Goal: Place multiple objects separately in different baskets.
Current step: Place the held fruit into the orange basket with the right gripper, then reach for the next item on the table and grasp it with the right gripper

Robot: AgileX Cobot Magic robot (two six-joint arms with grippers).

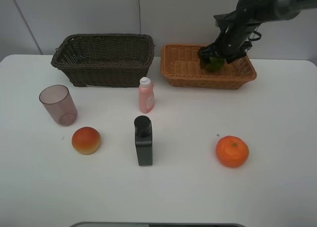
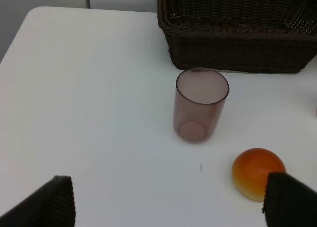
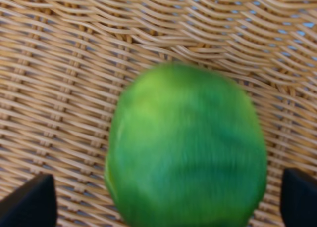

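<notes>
Over tan basket [image 1: 208,82], right gripper [image 3: 166,204] fingers [image 3: 29,202] spread clear of green lime [image 3: 185,148], left gripper [image 2: 168,207] fingers [image 2: 49,204] spread, empty

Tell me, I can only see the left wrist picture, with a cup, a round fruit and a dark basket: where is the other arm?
Observer: Its tool hangs over the light wicker basket, on the far right.
Visitor: Is it holding anything?
Observer: No. The jaws stand apart, with a green lime loose between them, inside that basket.
Visitor: What else is lying out?
Observer: An orange, a black bottle and a pink bottle, none of them in a basket.
</notes>
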